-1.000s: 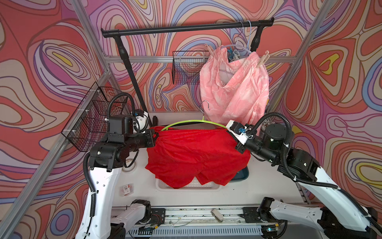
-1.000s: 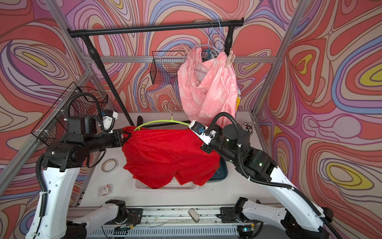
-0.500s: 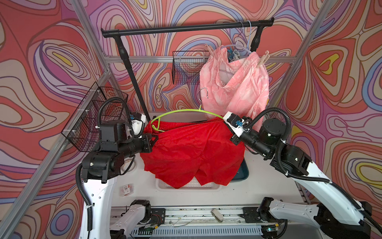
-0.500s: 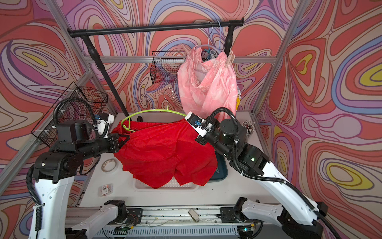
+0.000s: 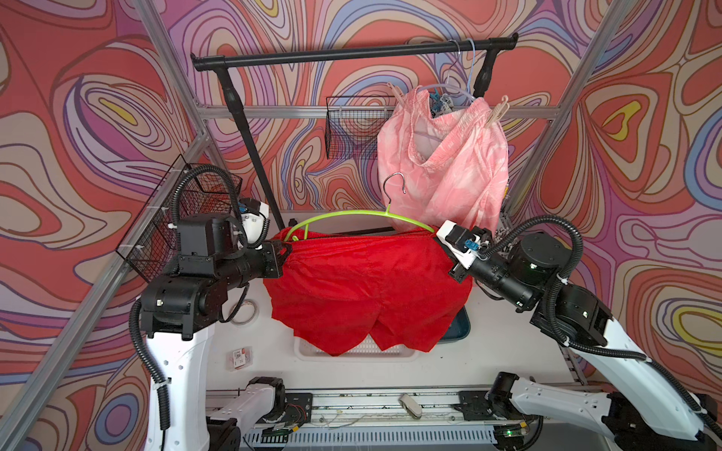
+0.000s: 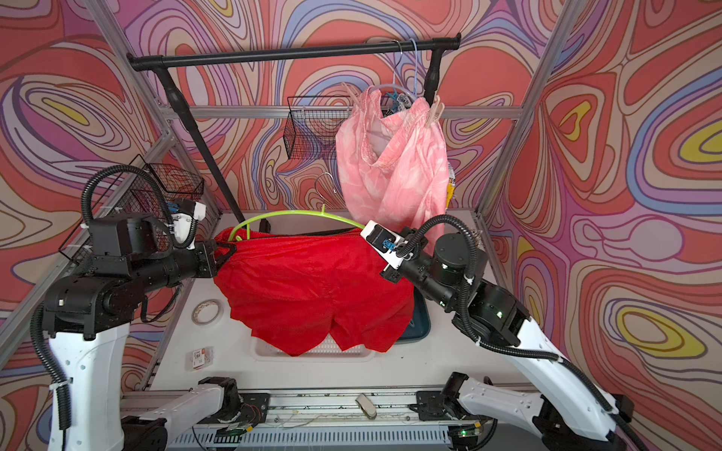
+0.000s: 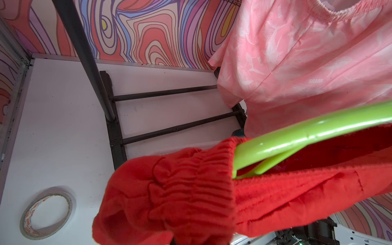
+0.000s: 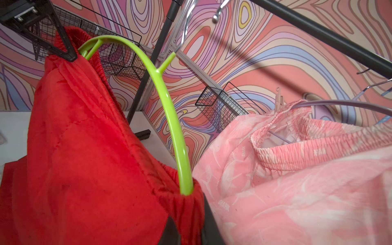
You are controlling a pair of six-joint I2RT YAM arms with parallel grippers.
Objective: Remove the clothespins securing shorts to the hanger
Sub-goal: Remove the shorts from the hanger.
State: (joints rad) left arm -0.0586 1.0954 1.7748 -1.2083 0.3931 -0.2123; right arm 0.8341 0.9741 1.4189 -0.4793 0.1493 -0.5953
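Observation:
The red shorts [image 5: 363,289] [image 6: 312,293] hang stretched between my two grippers, above the table. My left gripper [image 5: 287,250] [image 6: 228,248] is shut on the left end of their waistband [image 7: 180,191]. My right gripper [image 5: 441,246] [image 8: 188,229] is shut on the right end, where the green hanger [image 5: 351,214] [image 8: 167,101] runs into the cloth. I see no clothespin on the red pair. Pink shorts [image 5: 445,156] [image 8: 297,169] hang from the rail, held by pale clothespins [image 5: 498,113] [image 8: 279,100].
The black rail [image 5: 351,52] spans the back, its foot bars on the table [image 7: 169,93]. Wire baskets hang at the left [image 5: 183,218] and at the back [image 5: 351,129]. Under the shorts stand a white tray [image 5: 351,351] and a dark bin [image 5: 459,324]. A tape roll [image 5: 244,312] lies at left.
Half a second ago the grippers were a little closer together and the waistband sloped down to the left. Now the shorts are spread level again between the grippers.

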